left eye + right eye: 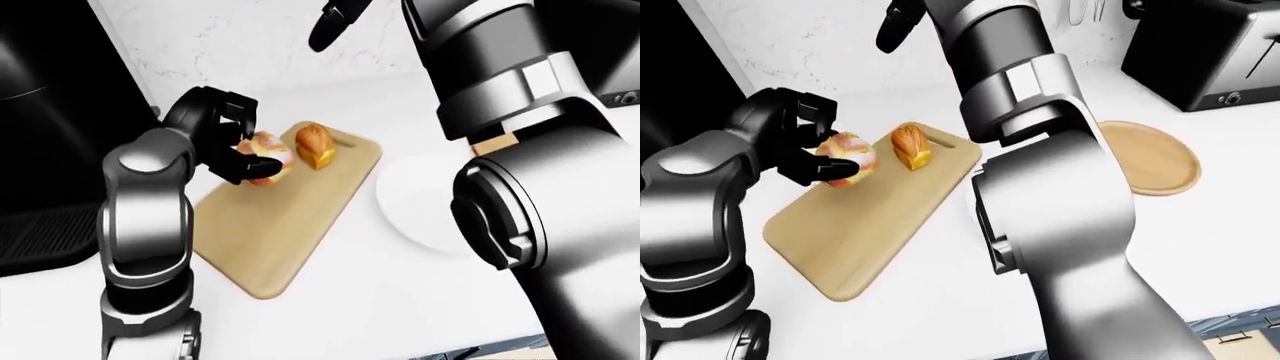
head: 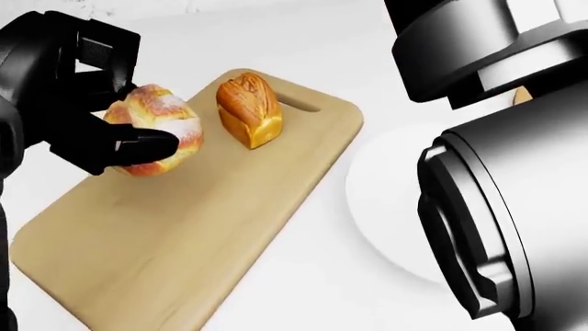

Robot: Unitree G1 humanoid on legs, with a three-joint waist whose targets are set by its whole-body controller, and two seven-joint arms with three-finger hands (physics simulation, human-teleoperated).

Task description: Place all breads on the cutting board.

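Observation:
A light wooden cutting board (image 2: 184, 234) lies slanted on the white counter. A small brown loaf (image 2: 250, 110) stands on it near the handle slot. My left hand (image 2: 124, 131) is shut on a round sugar-dusted bun (image 2: 160, 127), holding it over the board's upper left part, just left of the loaf. Whether the bun touches the board is unclear. My right arm fills the right side of the head view, and its hand (image 1: 898, 26) is raised high above the counter, fingers loose and holding nothing.
A white plate (image 2: 386, 200) sits right of the board, partly behind my right arm. A round wooden plate (image 1: 1150, 157) and a black toaster (image 1: 1210, 52) are further right. A black appliance (image 1: 40, 150) borders the counter on the left.

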